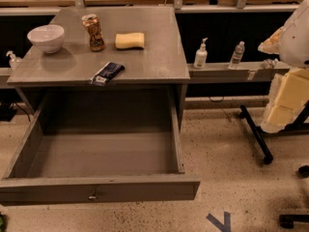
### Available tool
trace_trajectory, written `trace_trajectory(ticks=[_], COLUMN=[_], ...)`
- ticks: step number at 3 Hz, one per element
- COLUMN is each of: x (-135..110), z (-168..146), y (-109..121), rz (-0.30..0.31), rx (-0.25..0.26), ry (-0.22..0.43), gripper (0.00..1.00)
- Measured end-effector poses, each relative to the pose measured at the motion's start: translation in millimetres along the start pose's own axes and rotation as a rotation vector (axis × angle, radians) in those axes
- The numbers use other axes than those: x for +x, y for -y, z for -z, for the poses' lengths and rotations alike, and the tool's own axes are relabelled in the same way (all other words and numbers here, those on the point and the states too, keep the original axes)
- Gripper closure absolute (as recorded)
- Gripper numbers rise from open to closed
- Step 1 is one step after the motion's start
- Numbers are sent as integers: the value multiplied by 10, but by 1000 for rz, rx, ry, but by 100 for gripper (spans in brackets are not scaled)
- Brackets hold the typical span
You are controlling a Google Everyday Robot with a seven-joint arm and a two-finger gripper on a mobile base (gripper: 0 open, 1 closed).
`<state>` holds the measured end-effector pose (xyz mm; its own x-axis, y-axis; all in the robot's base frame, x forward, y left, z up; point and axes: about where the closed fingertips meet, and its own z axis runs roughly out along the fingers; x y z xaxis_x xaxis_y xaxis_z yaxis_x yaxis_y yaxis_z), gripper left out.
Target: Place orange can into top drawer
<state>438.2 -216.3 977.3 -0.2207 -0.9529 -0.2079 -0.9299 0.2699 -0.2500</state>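
The orange can (94, 32) stands upright on the grey table top (145, 57), at the back left of centre, between a white bowl and a yellow sponge. The top drawer (101, 153) is pulled fully open below the table top and its inside is bare. Its small metal pull (92, 195) is at the front centre. My gripper is open at the right edge. A white and pale yellow part of my arm (289, 76) shows at the right edge, well away from the can and the drawer.
A white bowl (46, 37) sits left of the can and a yellow sponge (130, 40) right of it. A dark snack packet (108, 73) lies near the table's front edge. Two bottles (201, 54) stand on a low shelf at the right. Chair legs (256, 134) stand on the floor.
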Motion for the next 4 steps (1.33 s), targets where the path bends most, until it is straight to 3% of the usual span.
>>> trace_trajectory(ticks=[1, 2, 3, 4], x=[-5, -62, -388, -1230], z=[-19, -249, -605, -904], y=[38, 456, 1025, 1639], rz=[1, 12, 122, 280], rx=[-1, -18, -48, -25], ry=[1, 7, 21, 94], gripper=[0, 0, 0, 0])
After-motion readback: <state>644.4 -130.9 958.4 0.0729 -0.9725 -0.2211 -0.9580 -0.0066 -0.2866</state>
